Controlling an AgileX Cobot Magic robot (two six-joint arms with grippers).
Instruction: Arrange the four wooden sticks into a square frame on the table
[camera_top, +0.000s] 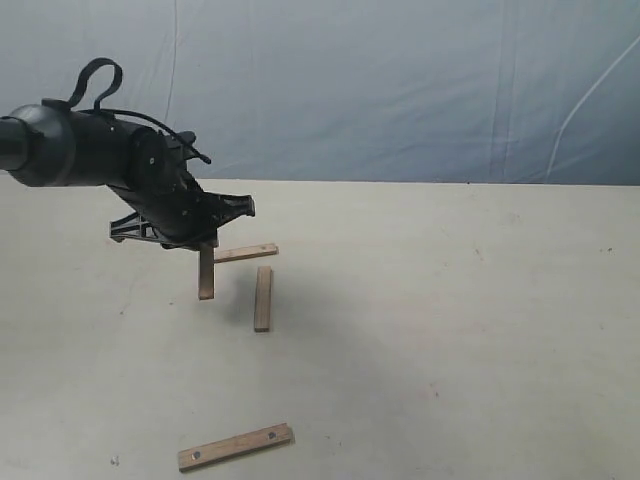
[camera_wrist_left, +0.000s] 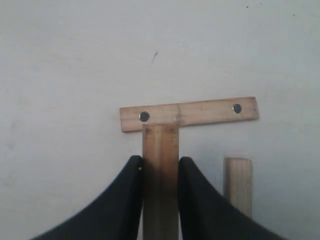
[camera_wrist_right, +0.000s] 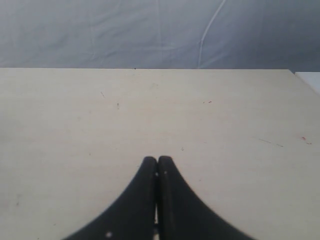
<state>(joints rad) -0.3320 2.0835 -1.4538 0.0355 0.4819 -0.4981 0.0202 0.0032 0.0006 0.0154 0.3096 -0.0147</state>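
Observation:
My left gripper (camera_top: 207, 243) (camera_wrist_left: 160, 167) is shut on a short plain wooden stick (camera_top: 206, 273) (camera_wrist_left: 160, 150), held just above the table (camera_top: 450, 320). The far end of that stick overlaps the left end of a longer stick with two dark holes (camera_top: 246, 253) (camera_wrist_left: 210, 111), which lies crosswise. A second plain stick (camera_top: 263, 298) (camera_wrist_left: 238, 182) lies parallel to the held one, to its right. The other holed stick (camera_top: 235, 446) lies alone near the front edge. My right gripper (camera_wrist_right: 158, 162) is shut and empty over bare table, out of the exterior view.
A wrinkled blue-grey cloth backdrop (camera_top: 400, 90) hangs behind the table's far edge. The black left arm (camera_top: 90, 150) reaches in from the left. Bare table (camera_wrist_right: 225, 125) spreads to the right of the sticks.

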